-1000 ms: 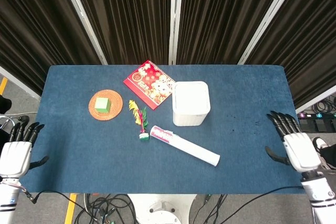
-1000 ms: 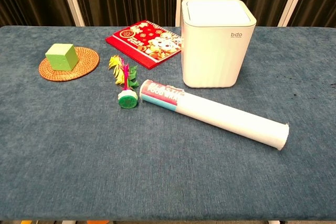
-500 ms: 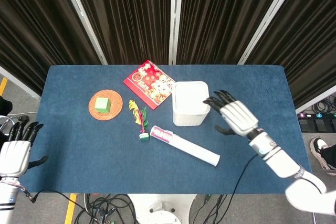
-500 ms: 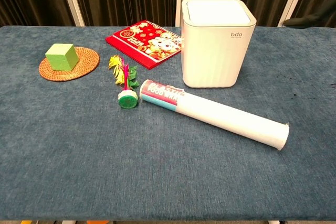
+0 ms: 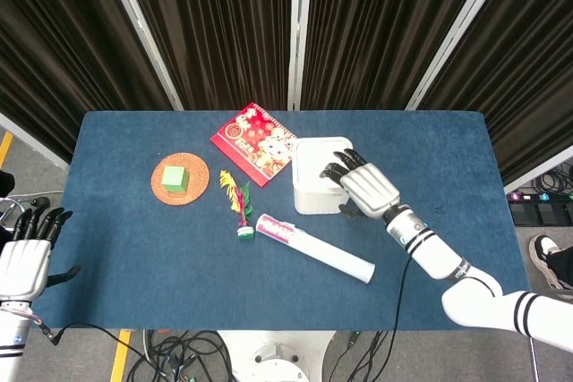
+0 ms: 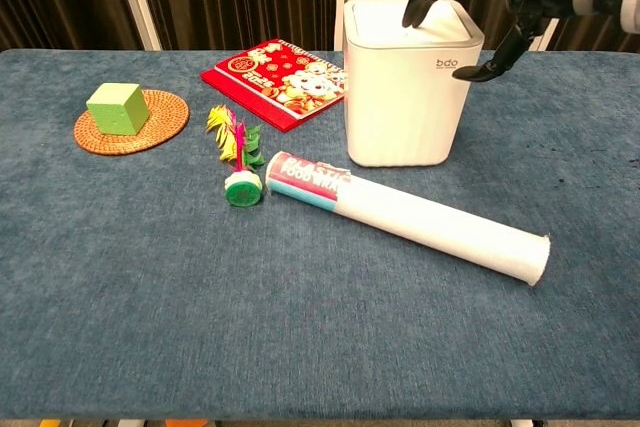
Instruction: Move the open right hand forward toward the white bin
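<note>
Blue cloth table [image 5: 134, 230], dark pleated curtains [image 5: 224, 24] behind.
My right hand [image 5: 365, 187], fingers spread and empty, hovers over the white bin [image 6: 405, 97] mid-table; contact with the lid possibly, unclear. My left hand [image 5: 25, 257] lies released, cut off at frame edge.

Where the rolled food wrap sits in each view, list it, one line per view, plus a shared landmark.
Head view: the rolled food wrap lies diagonally at lower centre, below the white bin.
Chest view: it lies diagonally right of centre, in front of the bin.
Shared landmark: the feather shuttlecock by its printed end.
</note>
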You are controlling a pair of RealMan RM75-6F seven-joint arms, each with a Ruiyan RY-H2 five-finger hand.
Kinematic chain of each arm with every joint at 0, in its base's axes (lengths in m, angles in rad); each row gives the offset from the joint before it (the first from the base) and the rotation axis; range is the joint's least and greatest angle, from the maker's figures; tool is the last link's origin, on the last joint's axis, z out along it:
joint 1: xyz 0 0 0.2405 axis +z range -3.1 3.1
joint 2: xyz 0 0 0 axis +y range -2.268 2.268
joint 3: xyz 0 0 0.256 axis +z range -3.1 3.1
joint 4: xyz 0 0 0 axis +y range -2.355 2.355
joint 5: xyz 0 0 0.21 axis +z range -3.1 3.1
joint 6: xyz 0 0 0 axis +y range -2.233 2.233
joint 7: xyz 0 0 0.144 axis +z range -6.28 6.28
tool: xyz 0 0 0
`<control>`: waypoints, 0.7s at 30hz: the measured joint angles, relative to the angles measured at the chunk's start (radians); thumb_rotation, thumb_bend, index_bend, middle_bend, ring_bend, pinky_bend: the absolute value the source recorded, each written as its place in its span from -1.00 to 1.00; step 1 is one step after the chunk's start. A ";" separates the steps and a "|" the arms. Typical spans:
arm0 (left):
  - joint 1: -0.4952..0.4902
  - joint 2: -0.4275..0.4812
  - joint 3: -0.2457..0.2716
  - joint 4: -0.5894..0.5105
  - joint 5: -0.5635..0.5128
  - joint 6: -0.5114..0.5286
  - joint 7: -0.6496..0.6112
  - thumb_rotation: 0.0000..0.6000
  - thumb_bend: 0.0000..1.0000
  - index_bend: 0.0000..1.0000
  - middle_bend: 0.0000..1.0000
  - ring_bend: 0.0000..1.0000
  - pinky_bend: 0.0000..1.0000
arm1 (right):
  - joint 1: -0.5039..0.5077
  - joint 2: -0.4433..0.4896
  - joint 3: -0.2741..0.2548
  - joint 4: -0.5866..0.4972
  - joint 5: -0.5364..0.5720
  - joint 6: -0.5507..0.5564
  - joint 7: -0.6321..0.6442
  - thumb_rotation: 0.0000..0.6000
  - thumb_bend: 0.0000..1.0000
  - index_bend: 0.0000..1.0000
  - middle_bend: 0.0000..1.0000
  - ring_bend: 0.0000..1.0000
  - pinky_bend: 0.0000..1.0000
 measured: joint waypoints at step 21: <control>0.016 0.000 0.003 0.016 0.017 0.034 -0.026 1.00 -1.00 -0.71 -0.77 -0.95 -0.96 | -0.216 0.167 -0.025 -0.153 -0.088 0.407 0.056 1.00 -0.55 -0.78 -0.76 -1.00 -1.00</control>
